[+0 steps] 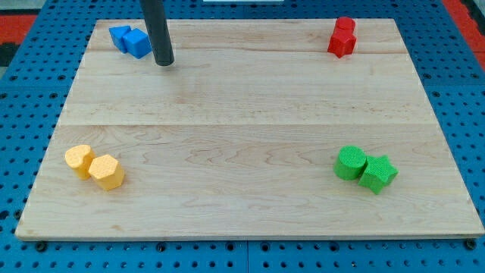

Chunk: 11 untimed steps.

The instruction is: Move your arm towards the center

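My tip (164, 63) sits top-left on board (250, 212), just beside blue blocks (130, 40); no gripper, rod only, holds nothing. Center lies toward view's bottom-right, clear. Best: slide diagonally away from blues, avoid nudging them.

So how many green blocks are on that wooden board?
2, side by side near the view's bottom right: a round green block and a star-shaped green block, touching. None appears hidden; the other pairs are blue, red and yellow.

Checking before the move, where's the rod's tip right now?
My tip is near the board's top left, just right of the two blue blocks.
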### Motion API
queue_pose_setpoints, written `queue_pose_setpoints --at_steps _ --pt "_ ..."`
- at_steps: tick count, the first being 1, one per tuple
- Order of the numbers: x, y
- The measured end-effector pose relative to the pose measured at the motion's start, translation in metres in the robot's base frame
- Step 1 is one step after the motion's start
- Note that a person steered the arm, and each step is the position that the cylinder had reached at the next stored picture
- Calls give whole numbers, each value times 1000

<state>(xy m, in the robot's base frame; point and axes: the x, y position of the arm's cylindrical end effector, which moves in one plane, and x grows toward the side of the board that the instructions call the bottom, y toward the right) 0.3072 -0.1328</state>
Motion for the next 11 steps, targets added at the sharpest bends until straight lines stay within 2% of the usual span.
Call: queue_pose_setpoints --at_steps 6,9,11 --pt "0 69" --pt "2 69" --pt "46 74"
